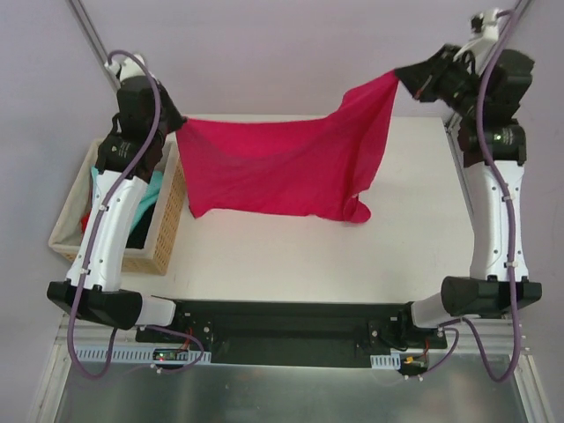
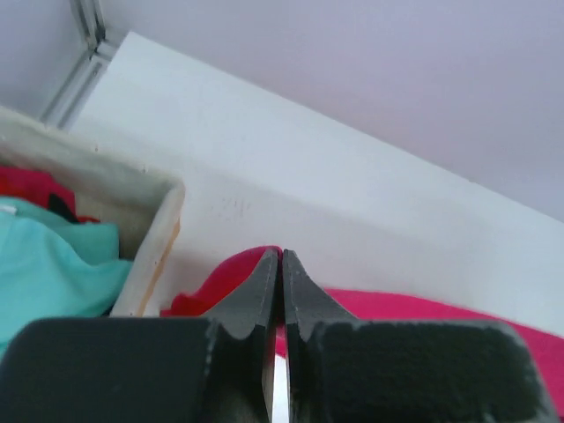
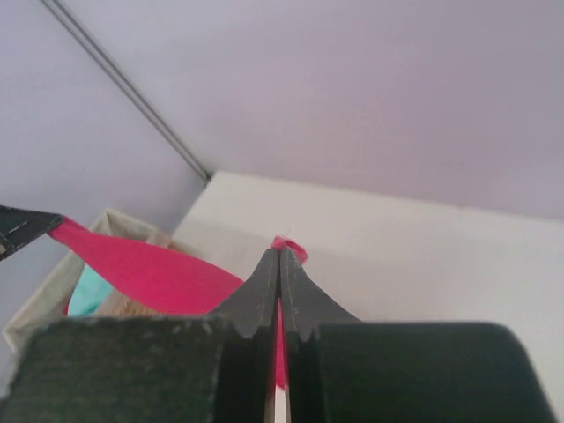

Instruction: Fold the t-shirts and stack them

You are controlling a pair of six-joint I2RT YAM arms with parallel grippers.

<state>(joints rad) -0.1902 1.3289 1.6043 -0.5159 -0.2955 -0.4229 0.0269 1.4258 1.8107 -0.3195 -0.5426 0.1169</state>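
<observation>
Nearest you sits the left arm's base [image 1: 97,304], then the wicker basket [image 1: 167,225] with the light teal tee [image 1: 150,194] and a red one [image 2: 26,181] inside. Left gripper [image 2: 281,264] is pressed together pinching one top corner of the crimson-magenta t-shirt [image 1: 282,167], which hangs spread with its lower edge seemingly on the table [image 1: 291,264], and right gripper [image 3: 279,260] pinches the other corner, higher. You've got light, limp cloth that sags and slips, so grip at corners or shoulder seams
</observation>
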